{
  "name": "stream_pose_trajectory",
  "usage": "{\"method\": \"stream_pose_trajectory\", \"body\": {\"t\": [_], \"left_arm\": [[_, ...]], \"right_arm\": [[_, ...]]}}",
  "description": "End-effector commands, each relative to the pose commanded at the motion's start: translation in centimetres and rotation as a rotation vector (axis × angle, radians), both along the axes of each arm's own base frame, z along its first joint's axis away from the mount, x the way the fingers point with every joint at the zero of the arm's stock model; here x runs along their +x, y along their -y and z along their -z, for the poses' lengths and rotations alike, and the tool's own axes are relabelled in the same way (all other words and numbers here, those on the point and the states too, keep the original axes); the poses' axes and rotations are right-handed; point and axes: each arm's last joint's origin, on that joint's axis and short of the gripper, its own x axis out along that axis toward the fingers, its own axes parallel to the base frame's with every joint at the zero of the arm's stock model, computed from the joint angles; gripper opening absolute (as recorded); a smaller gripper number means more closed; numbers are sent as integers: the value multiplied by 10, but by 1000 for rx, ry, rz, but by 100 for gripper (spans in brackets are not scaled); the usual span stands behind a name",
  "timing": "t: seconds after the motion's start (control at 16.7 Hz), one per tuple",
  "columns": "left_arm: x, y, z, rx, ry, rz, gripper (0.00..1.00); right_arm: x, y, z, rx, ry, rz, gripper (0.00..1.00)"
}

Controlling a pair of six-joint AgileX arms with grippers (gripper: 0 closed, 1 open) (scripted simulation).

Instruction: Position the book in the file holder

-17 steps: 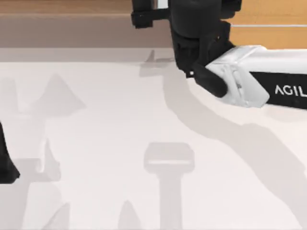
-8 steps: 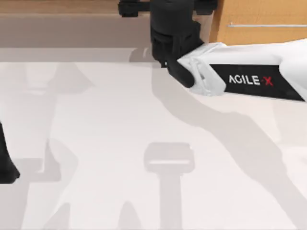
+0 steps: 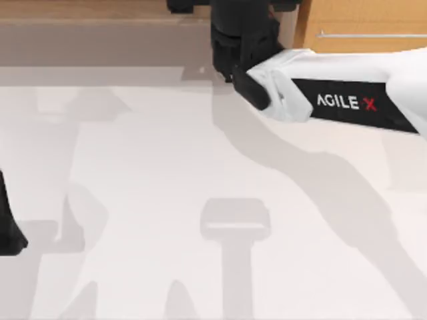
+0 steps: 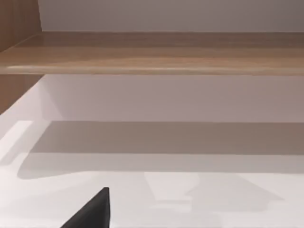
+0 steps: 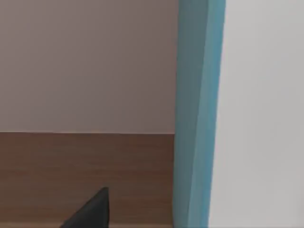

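Top view: right arm [image 3: 333, 100] reaches in from the right edge of the frame to the upper centre, its black wrist and right gripper [image 3: 243, 33] sitting at the far edge of the white desk [image 3: 167, 173], against the wooden surround [image 3: 360, 27]. The jaws themselves lie under the wrist housing; I cannot tell whether they are open or closed.

Right wrist view: a white slab with a pale blue edge, taken to be the book [image 5: 256, 114], stands upright close in front of the camera, at frame right. That nearness suggests it is carried by the right arm, though no contact is visible. Behind it, a plain wall above a wooden band.

Left arm: parked, a black part at the lower left edge of the top view [image 3: 8, 227]; jaw state cannot be told.

Progress, as a judgement: book appears lifted and in transit. File holder not identified, so insertion and release remain to do.
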Motion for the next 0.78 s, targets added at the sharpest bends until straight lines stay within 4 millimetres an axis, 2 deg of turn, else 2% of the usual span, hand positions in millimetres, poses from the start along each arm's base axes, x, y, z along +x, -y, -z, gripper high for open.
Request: {"method": "stream_pose_trajectory", "body": {"t": [0.24,0.54,0.78], "left_arm": [[0,0,0,0,0,0,100],[0,0,0,0,0,0,100],[0,0,0,0,0,0,100]], "right_arm": [[7,1,1,-1,0,0,100],[5,-2,2,-1,0,1,100],[5,-2,2,-1,0,1,70]]}}
